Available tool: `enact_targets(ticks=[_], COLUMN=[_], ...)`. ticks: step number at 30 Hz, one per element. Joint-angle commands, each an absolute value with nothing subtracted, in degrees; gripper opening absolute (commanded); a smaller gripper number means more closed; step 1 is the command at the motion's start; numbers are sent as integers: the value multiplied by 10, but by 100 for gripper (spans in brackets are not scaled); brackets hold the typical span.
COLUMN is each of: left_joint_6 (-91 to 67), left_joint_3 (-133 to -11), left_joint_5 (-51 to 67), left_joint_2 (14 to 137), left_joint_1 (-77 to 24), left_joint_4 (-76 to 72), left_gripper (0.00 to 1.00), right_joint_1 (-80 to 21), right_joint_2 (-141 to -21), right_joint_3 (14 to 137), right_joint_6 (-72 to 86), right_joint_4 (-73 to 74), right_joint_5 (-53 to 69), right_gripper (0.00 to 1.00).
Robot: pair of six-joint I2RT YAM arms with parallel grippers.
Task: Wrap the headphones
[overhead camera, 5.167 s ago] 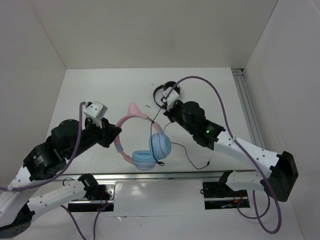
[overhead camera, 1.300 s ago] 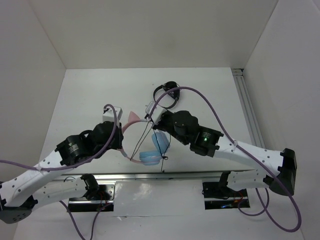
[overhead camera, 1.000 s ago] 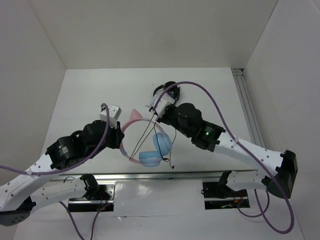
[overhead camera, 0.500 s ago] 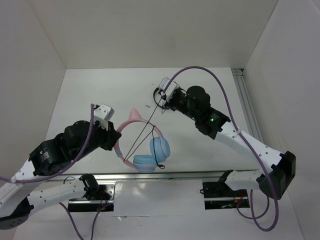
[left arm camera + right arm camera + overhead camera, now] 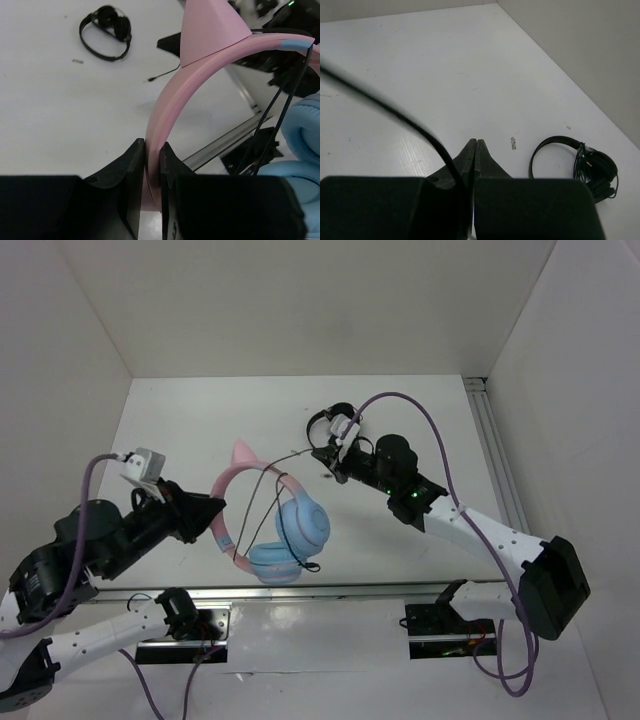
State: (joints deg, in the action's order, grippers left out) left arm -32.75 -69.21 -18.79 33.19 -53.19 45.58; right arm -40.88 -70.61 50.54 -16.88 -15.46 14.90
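The headphones [image 5: 232,495] have a pink headband with cat ears and light blue earcups [image 5: 300,526]. They are held up off the table, tilted. My left gripper [image 5: 213,510] is shut on the headband [image 5: 170,95], which sits between its fingers [image 5: 135,165]. The thin black cable [image 5: 285,458] runs in a loose curve from the headband to my right gripper [image 5: 322,453], which is shut on it. In the right wrist view the cable [image 5: 395,112] comes in from the upper left and ends at the closed jaws of that gripper [image 5: 475,143]. Cable strands cross the headband and hang by the earcups [image 5: 300,120].
Small all-black headphones [image 5: 335,422] lie on the table just behind my right gripper; they also show in the left wrist view [image 5: 106,31] and the right wrist view [image 5: 575,160]. A metal rail [image 5: 350,590] runs along the near edge and another [image 5: 493,440] along the right. White walls enclose the table.
My left arm has drawn back to the left, carrying the headphones with it. My right gripper has moved a little forward and left with the cable, which has gone from straight to a slack curve.
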Motion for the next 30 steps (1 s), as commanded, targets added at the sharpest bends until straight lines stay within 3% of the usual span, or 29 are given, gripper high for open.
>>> enact_targets(ticks=[1,13,30], left_joint_6=[-393,-457,-606], left_joint_3=[-729,-703,-698], left_joint_5=[-163,-191,-489], left_joint_2=[303,375,404], left_joint_1=[-535,-535,-535], left_joint_4=[304,223,229], left_gripper=[0,0,0], right_joint_1=[-388,-403,-514], right_joint_2=[-722,-764,-744], right_joint_3=[483,418,292], right_joint_6=[-109,6,39], right_joint_4=[-263,-425,-521], right_joint_5=[187,286,231], right_gripper=[0,0,0])
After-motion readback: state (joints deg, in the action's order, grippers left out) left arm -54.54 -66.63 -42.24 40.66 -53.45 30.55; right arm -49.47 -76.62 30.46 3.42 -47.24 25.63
